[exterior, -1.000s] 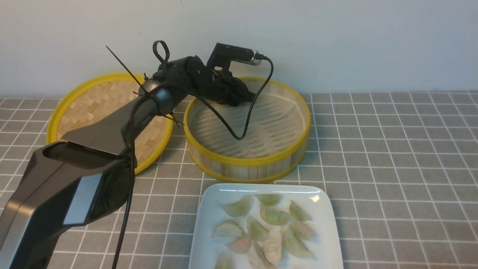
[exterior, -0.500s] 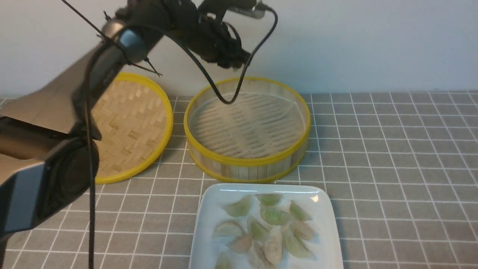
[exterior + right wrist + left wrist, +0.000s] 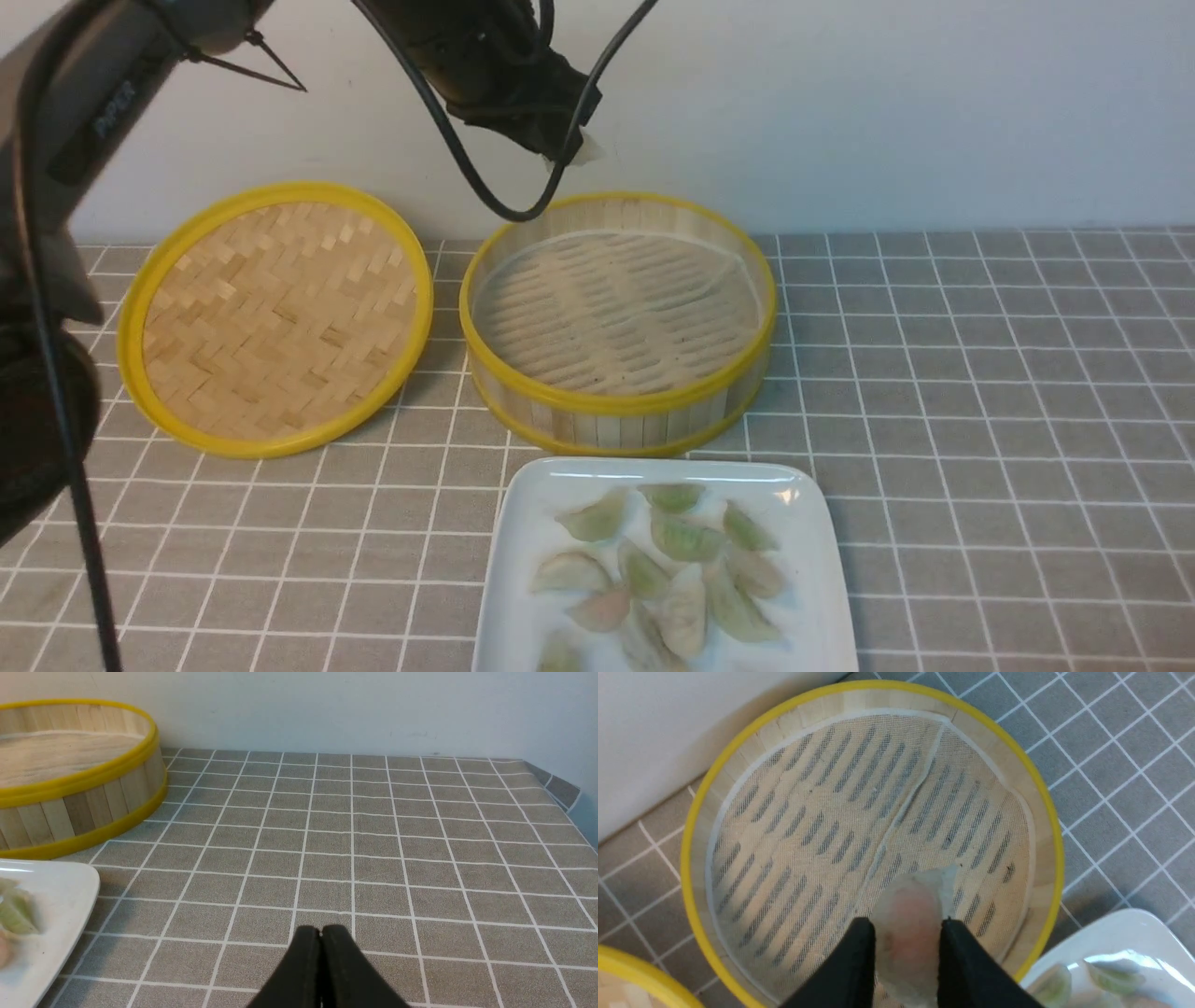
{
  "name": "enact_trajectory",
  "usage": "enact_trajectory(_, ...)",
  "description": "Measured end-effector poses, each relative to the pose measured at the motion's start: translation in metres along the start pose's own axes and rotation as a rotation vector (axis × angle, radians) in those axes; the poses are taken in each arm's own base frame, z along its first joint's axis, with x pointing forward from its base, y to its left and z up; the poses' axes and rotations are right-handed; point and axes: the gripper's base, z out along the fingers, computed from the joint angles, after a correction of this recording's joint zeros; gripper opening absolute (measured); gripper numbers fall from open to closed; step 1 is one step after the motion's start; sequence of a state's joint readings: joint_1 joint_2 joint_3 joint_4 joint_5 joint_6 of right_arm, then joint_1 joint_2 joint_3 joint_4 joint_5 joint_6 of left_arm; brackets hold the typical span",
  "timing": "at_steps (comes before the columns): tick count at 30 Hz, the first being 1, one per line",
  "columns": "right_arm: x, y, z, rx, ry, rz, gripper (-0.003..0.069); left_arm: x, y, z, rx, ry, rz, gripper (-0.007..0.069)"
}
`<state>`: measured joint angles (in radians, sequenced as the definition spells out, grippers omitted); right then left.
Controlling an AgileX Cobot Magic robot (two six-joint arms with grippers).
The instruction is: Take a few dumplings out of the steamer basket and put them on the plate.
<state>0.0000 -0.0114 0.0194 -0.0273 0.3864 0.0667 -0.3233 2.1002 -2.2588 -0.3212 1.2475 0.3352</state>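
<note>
My left gripper [image 3: 906, 926] is shut on a pale, pinkish dumpling [image 3: 908, 924] and holds it high above the steamer basket [image 3: 696, 826]. In the front view, that gripper [image 3: 571, 147] hangs over the basket's back rim [image 3: 616, 403], and a whitish tip of the dumpling [image 3: 590, 149] pokes out. Only the liner shows on the basket's floor. Several dumplings, pinkish [image 3: 602, 609] and green-tinted [image 3: 686, 539], lie on the white plate [image 3: 812, 579] in front of the basket. My right gripper [image 3: 321, 931] is shut on nothing, low over the tablecloth to the right of the plate [image 3: 56, 891].
The woven, yellow-rimmed lid [image 3: 280, 317] leans against the wall to the left of the basket. A wall stands close behind both. The left arm's cable [image 3: 485, 196] dangles over the basket's back. In the right wrist view the table's far right corner [image 3: 565, 793] shows.
The left arm has risen from the basket's back rim, carrying the dumpling up. Its forearm has swung up and left, uncovering the lid. The plate and basket have not moved.
</note>
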Motion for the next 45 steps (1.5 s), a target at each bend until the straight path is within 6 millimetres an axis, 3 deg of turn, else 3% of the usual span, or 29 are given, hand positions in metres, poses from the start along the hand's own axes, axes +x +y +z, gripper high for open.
enact_trajectory(3, 0.0, 0.0, 0.0, 0.0, 0.0, 0.0, -0.0009, 0.012, -0.016, -0.018, 0.013, 0.029, -0.003, 0.0153)
enact_trajectory(5, 0.0, 0.0, 0.0, 0.0, 0.0, 0.0, -0.0009, 0.022, -0.026, -0.02, 0.029, 0.064, -0.013, 0.0153)
enact_trajectory(8, 0.0, 0.0, 0.0, 0.0, 0.0, 0.0, -0.0009, 0.051, -0.056, -0.017, 0.078, 0.169, -0.004, 0.0153)
enact_trajectory(11, 0.0, 0.0, 0.0, 0.0, 0.0, 0.0, -0.0009, 0.071, -0.075, -0.004, 0.116, 0.256, 0.014, 0.0153)
enact_trajectory(13, 0.0, 0.0, 0.0, 0.0, 0.0, 0.0, -0.0009, 0.096, -0.097, 0.021, 0.162, 0.374, 0.04, 0.0153)
enact_trajectory(17, 0.0, 0.0, 0.0, 0.0, 0.0, 0.0, -0.0009, 0.121, -0.119, 0.055, 0.201, 0.508, 0.065, 0.0153)
enact_trajectory(22, 0.0, 0.0, 0.0, 0.0, 0.0, 0.0, -0.0009, 0.135, -0.139, 0.092, 0.223, 0.592, 0.089, 0.0153)
enact_trajectory(26, 0.0, 0.0, 0.0, 0.0, 0.0, 0.0, -0.0009, 0.142, -0.144, 0.107, 0.228, 0.635, 0.093, 0.0163)
enact_trajectory(28, 0.0, 0.0, 0.0, 0.0, 0.0, 0.0, -0.0009, 0.144, -0.146, 0.112, 0.227, 0.65, 0.086, 0.0218)
enact_trajectory(34, 0.0, 0.0, 0.0, 0.0, 0.0, 0.0, -0.0009, 0.135, -0.147, 0.108, 0.213, 0.62, 0.054, 0.0392)
enact_trajectory(38, 0.0, 0.0, 0.0, 0.0, 0.0, 0.0, -0.0009, 0.121, -0.148, 0.102, 0.206, 0.569, 0.046, 0.0396)
enact_trajectory(40, 0.0, 0.0, 0.0, 0.0, 0.0, 0.0, -0.0009, 0.111, -0.15, 0.094, 0.199, 0.532, 0.031, 0.0348)
enact_trajectory(42, 0.0, 0.0, 0.0, 0.0, 0.0, 0.0, -0.0009, 0.103, -0.152, 0.076, 0.195, 0.484, 0.023, 0.0227)
enact_trajectory(45, 0.0, 0.0, 0.0, 0.0, 0.0, 0.0, -0.0009, 0.09, -0.157, 0.03, 0.194, 0.375, 0.046, 0.0058)
